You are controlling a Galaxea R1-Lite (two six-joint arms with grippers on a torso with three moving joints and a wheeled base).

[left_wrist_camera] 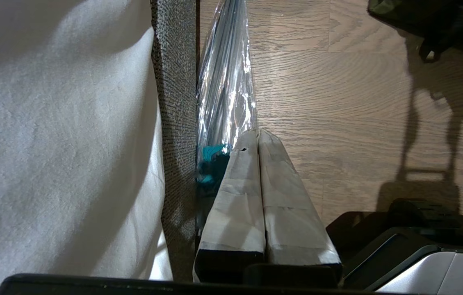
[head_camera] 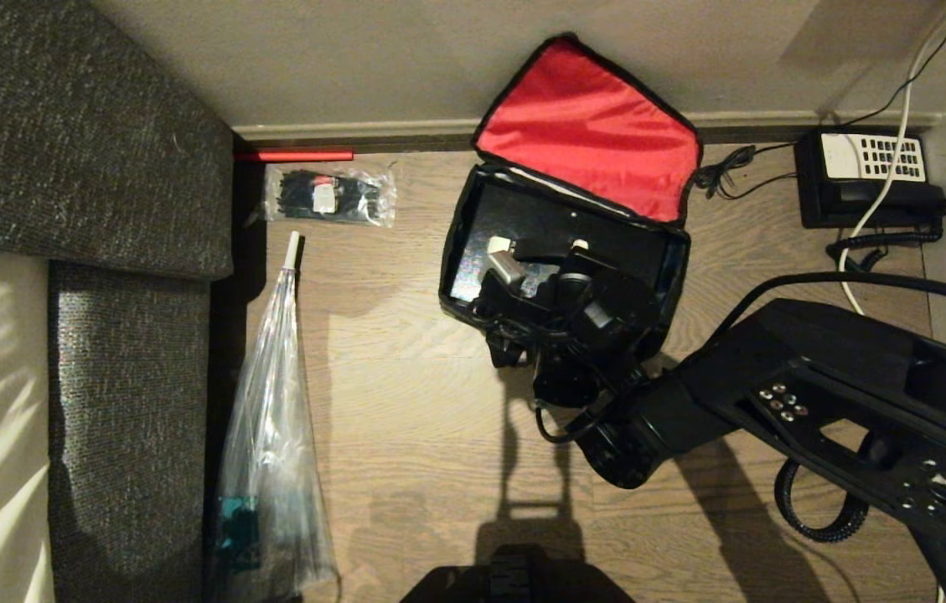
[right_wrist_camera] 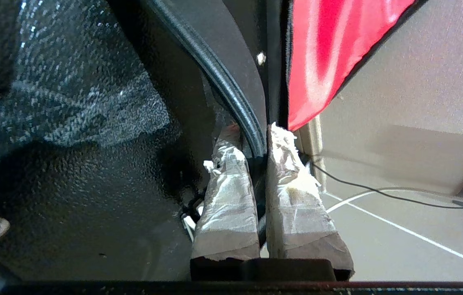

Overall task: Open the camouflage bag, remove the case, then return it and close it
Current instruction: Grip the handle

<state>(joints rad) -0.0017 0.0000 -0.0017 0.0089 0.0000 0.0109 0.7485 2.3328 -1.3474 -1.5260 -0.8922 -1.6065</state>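
- Right gripper [right_wrist_camera: 256, 143] clamped on handle of the case [head_camera: 556, 226]; taped fingers [right_wrist_camera: 227, 196] nearly together, one each side of black rounded handle, thin gap only where handle sits.
- Grip looks secure in right wrist view; handle runs up from between pads, red lid lining right behind it.
- Left gripper [left_wrist_camera: 258, 135] parked low nr sofa side [left_wrist_camera: 174, 123], shut, holding nothing, tips over clear plastic sleeve [left_wrist_camera: 225, 82] on floor [left_wrist_camera: 338, 102].
- Step in hand, prob: case w/ one edge inside the camouflage bag [head_camera: 464, 251]; can't tell if coming out or going back in.
- Case lies flat in bag's open body per head view, right arm reaching down over it, partly hiding it.
- Bag on floor by wall, lid flipped back, red lining [head_camera: 590, 126] leaning on wall.
- Next move, if lifting out: raise case clear of bag wall w/o snagging lid; if returning: seat case flat, let go, then pull lid fwd for zip.
- Further off: packet of black cable ties [head_camera: 330, 197], desk phone [head_camera: 866, 176] in corner; both well apart from bag.
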